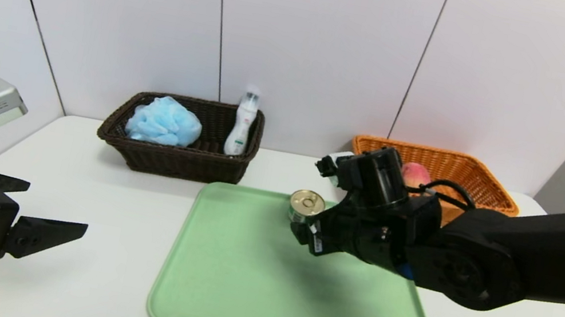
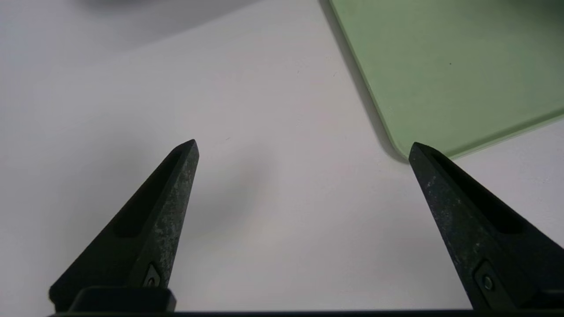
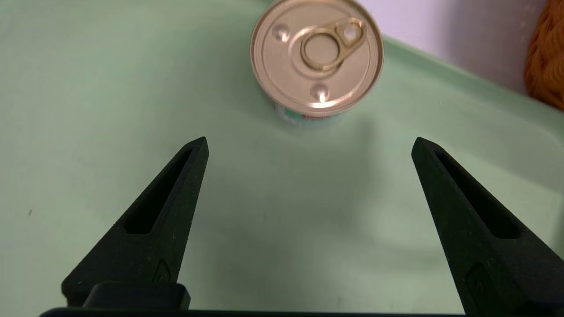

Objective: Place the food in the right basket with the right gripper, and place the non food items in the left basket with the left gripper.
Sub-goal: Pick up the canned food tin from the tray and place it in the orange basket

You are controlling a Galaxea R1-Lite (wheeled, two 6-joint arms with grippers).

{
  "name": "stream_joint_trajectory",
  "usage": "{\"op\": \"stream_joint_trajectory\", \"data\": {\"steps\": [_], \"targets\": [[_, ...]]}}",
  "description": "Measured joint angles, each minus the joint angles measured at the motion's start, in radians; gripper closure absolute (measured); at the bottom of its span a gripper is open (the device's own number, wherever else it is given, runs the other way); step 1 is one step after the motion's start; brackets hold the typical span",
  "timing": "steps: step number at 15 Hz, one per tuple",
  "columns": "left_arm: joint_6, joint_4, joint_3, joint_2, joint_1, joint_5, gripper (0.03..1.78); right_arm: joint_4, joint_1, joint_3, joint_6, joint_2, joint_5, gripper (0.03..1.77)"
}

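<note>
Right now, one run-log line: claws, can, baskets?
right claw: open, short of tin can on green tray | left claw: open, parked | peach: orange basket | puff, bottle: dark basket

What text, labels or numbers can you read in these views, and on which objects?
None can be read.
Short round tin can with gold pull-tab lid: green-white label mostly hidden, print blurred.
Slim white bottle in the dark brown woven basket: print too small.
Barcode sticker on left gripper: too small.
Sticker on right gripper: too small.
</note>
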Motion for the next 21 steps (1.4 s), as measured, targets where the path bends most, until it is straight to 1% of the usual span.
{"op": "stream_joint_trajectory", "data": {"steps": [1, 3, 4, 6, 7, 11, 15, 21], "targets": [[-0.001, 0.000, 0.000, 0.005, -0.003, 0.000, 0.12, -0.050, 0.004, 0.008, 0.000, 0.020, -0.023, 0.18], [-0.003, 0.000, 0.001, 0.014, -0.017, 0.001, 0.12, -0.119, 0.007, 0.014, 0.001, 0.051, -0.039, 0.16], [-0.003, 0.000, 0.001, 0.017, -0.021, 0.001, 0.12, -0.141, 0.008, 0.014, 0.001, 0.066, -0.045, 0.15], [-0.005, 0.000, 0.002, 0.022, -0.027, 0.001, 0.12, -0.182, 0.009, 0.016, 0.002, 0.091, -0.077, 0.14], [-0.007, -0.001, 0.002, 0.025, -0.029, 0.002, 0.12, -0.197, 0.008, 0.019, 0.002, 0.100, -0.082, 0.13], [-0.008, -0.001, 0.002, 0.029, -0.034, 0.003, 0.12, -0.218, 0.001, 0.036, 0.003, 0.116, -0.087, 0.12], [-0.008, 0.000, 0.007, 0.027, -0.038, 0.003, 0.12, -0.271, 0.000, 0.048, 0.002, 0.134, -0.091, 0.11], [-0.007, 0.000, 0.008, 0.021, -0.047, 0.003, 0.12, -0.303, -0.002, 0.047, 0.003, 0.162, -0.094, 0.11]]}}
